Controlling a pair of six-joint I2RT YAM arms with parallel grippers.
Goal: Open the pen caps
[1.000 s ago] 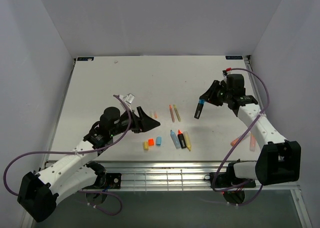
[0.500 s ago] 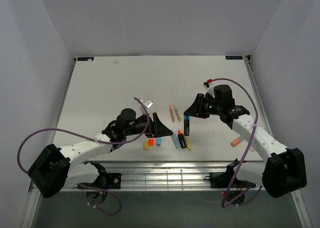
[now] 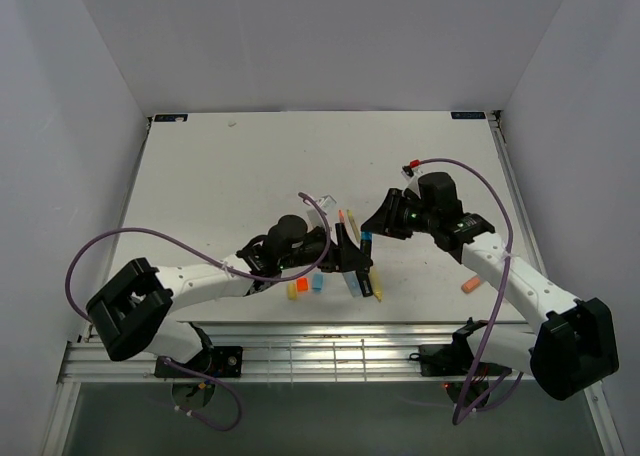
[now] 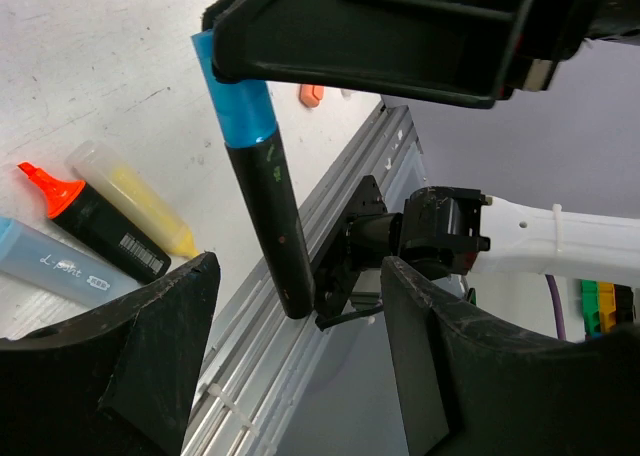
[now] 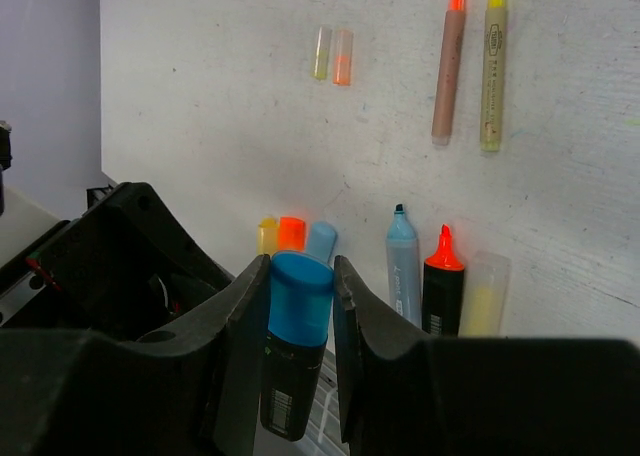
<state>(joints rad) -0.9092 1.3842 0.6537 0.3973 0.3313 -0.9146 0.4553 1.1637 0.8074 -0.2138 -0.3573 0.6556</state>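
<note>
My right gripper [image 3: 372, 234] is shut on the blue cap [image 5: 300, 298] of a black marker [image 5: 288, 386] and holds it above the table's front middle. My left gripper [image 3: 352, 259] is open, with its fingers [image 4: 160, 366] wide apart on either side of the marker's barrel [image 4: 272, 221] and not touching it. Loose yellow [image 5: 266, 234], orange [image 5: 291, 232] and light blue caps [image 5: 321, 241] lie on the table below. Two tiny pale caps [image 5: 321, 52] lie farther back. An orange marker [image 3: 468, 286] lies at the right.
Three uncapped markers lie side by side near the front edge: pale blue [image 5: 403, 261], black with an orange tip [image 5: 442, 286] and yellow [image 5: 482, 296]. Two thin pens [image 5: 447, 66] lie behind them. The metal rail [image 3: 330, 351] runs along the table's front edge.
My right gripper has carried the blue-capped marker left and toward the table's front. My left gripper has moved right until its open fingers flank the barrel.
</note>
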